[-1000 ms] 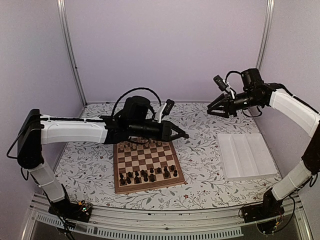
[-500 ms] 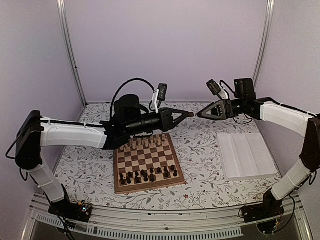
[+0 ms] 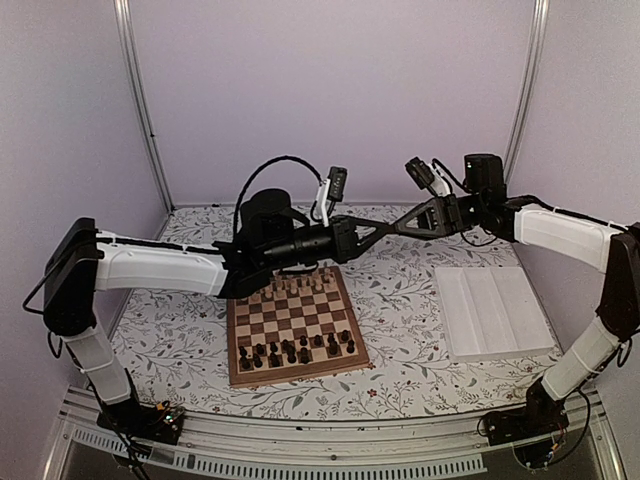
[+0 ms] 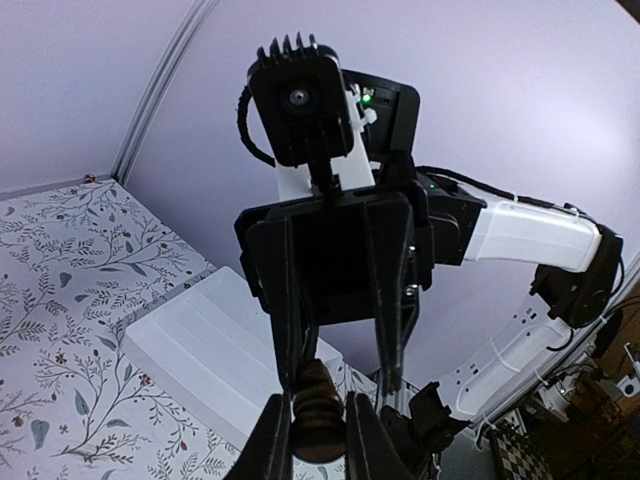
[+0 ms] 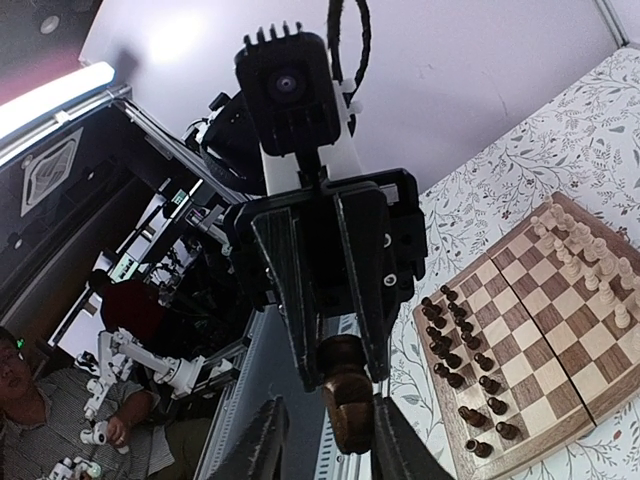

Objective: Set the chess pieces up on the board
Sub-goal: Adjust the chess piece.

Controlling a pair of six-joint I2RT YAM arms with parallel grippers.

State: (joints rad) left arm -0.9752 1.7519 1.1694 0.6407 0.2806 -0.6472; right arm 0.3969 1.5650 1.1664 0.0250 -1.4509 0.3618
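Most of the dark brown wooden chess pieces (image 3: 300, 352) crowd the near rows of the square checked wooden chessboard (image 3: 300, 376), and I judge them not yet tidy. One dark chessman (image 5: 347, 398) hangs in the air beyond its far right corner, pinched in the left gripper (image 4: 316, 445), with the right gripper (image 5: 330, 450) standing parted around it.

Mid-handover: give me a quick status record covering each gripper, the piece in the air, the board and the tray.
left gripper: shut on one dark chess piece, raised in the air
right gripper: open, tip to tip with the left one, fingers either side of that piece, not yet closed on it
board: dark pieces in the near rows, unevenly spaced; pale chessmen in the far rows
white tray: right of the board, neither gripper near it
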